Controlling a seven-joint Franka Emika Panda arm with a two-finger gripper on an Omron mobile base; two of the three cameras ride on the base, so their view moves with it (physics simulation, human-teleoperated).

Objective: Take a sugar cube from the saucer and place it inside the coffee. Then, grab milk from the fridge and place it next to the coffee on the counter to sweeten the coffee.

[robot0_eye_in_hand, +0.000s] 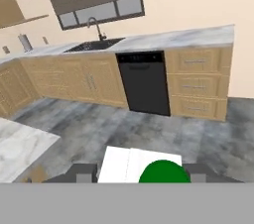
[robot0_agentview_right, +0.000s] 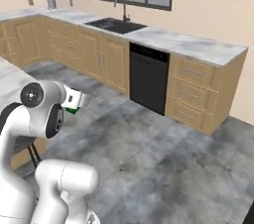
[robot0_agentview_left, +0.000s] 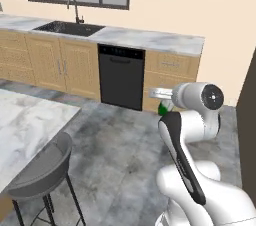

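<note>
The milk (robot0_eye_in_hand: 130,165), a small white carton with a green part (robot0_eye_in_hand: 163,173), sits between my two dark fingertips, and my gripper (robot0_eye_in_hand: 141,173) is shut on it. From the left base the milk (robot0_agentview_left: 163,107) pokes out to the left of the raised white wrist, well above the grey floor. From the right base the milk (robot0_agentview_right: 74,101) juts out to the right of the wrist. The gripper points toward the counter (robot0_eye_in_hand: 198,35) with the sink. The coffee, the saucer and the sugar cube are out of view, and so is the fridge.
A black dishwasher (robot0_agentview_left: 121,76) stands under the counter, right of the sink (robot0_agentview_left: 70,28) and faucet. The marble island (robot0_agentview_left: 25,125) with a grey stool (robot0_agentview_left: 42,170) lies at the left. Open grey floor (robot0_agentview_right: 163,158) stretches ahead. A dark tall panel (robot0_agentview_left: 248,120) edges the right.
</note>
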